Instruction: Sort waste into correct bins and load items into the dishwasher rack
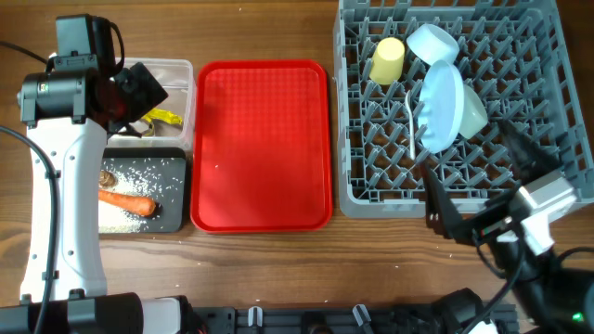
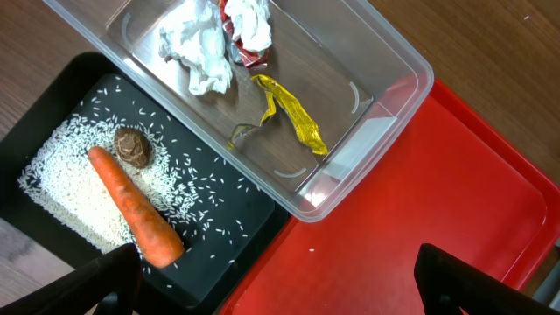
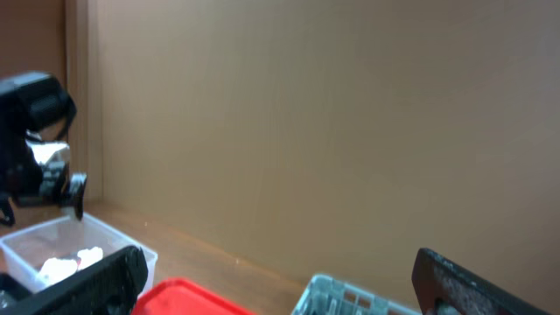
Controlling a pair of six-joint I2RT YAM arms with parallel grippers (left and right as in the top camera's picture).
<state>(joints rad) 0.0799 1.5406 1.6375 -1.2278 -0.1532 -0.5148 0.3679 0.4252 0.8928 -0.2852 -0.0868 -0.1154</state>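
Overhead: the yellow cup (image 1: 388, 58), pale blue plate (image 1: 441, 107) and white spoon (image 1: 413, 116) sit in the grey dishwasher rack (image 1: 548, 56). The right gripper (image 1: 464, 148) hangs over its near side, jaws wide and empty.

Left wrist: the left gripper (image 2: 276, 284), spread and empty, hovers beside the red tray (image 2: 455, 175). The carrot (image 2: 136, 206) and rice (image 2: 61, 184) lie in the black tray (image 2: 52, 96) by one finger, and the yellow wrapper (image 2: 293, 109) is in the clear tub (image 2: 385, 52) beyond.

Right wrist: a bare wooden wall (image 3: 306, 114) rises behind the table (image 3: 219, 267).

Was a brown wood-grain tabletop (image 1: 269, 269). Bore a clear rectangular plastic tub (image 1: 178, 88) at far left, a shallower black rectangular tray (image 1: 172, 218) touching its near side. Had a flat red plastic serving tray (image 1: 262, 144) just beside both, and a large square grey plastic pegged crate (image 1: 357, 176) right of that.
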